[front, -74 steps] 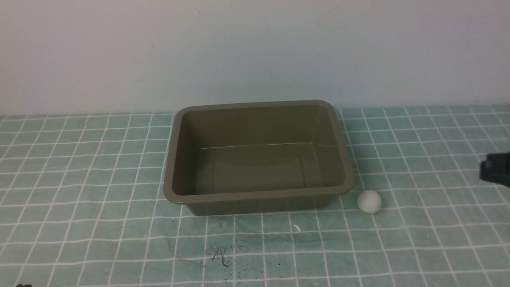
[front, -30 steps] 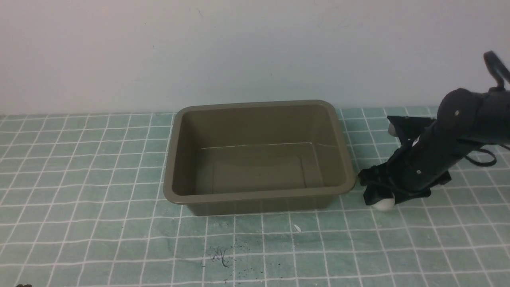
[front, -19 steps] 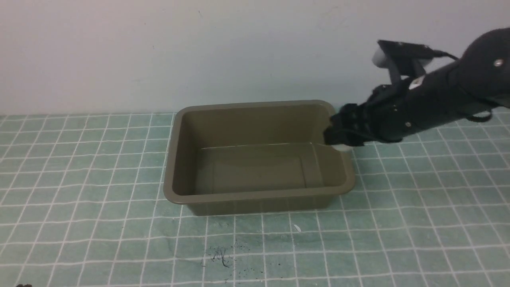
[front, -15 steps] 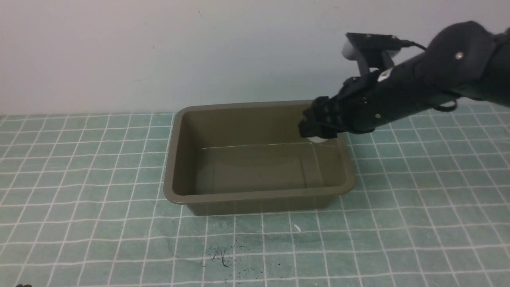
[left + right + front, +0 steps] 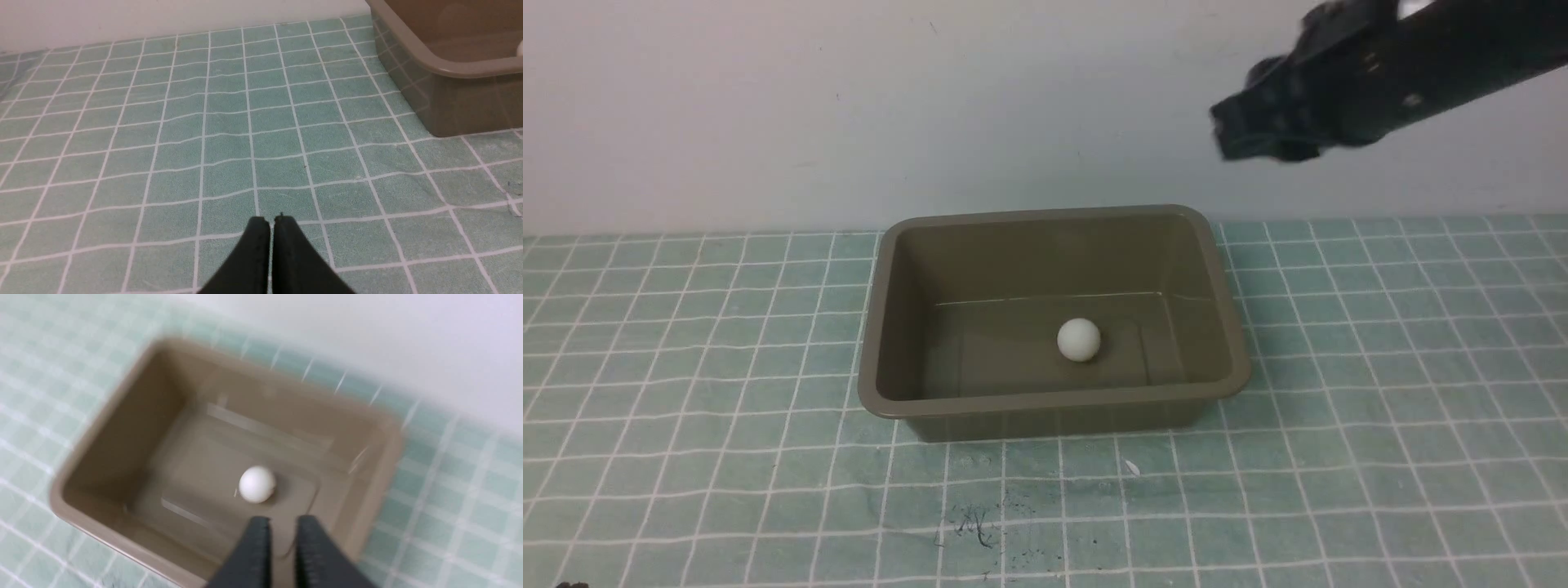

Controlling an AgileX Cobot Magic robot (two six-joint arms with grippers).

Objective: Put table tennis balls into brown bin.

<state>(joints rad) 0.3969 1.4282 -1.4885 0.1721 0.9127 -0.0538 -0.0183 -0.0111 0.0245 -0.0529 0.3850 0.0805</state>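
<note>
The white table tennis ball [image 5: 1079, 339] lies on the floor of the brown bin [image 5: 1054, 400], a little right of its middle. My right gripper [image 5: 1237, 139] hangs high above the bin's far right corner, well clear of the rim. In the blurred right wrist view the ball [image 5: 257, 484] rests in the bin [image 5: 61, 486] beyond the right gripper [image 5: 282, 522], which is open with nothing between its fingers. My left gripper [image 5: 271, 220] is shut and empty, low over the cloth, with the bin's corner [image 5: 445, 69] off to one side.
A green cloth with a white grid [image 5: 686, 367] covers the table. A pale wall [image 5: 849, 106] rises just behind the bin. A white speck [image 5: 1131, 467] and dark smudges [image 5: 976, 527] mark the cloth in front of the bin.
The right gripper picked the ball up from the cloth right of the bin, carried it over the bin and let it go. The ball now lies inside and the arm has risen.
</note>
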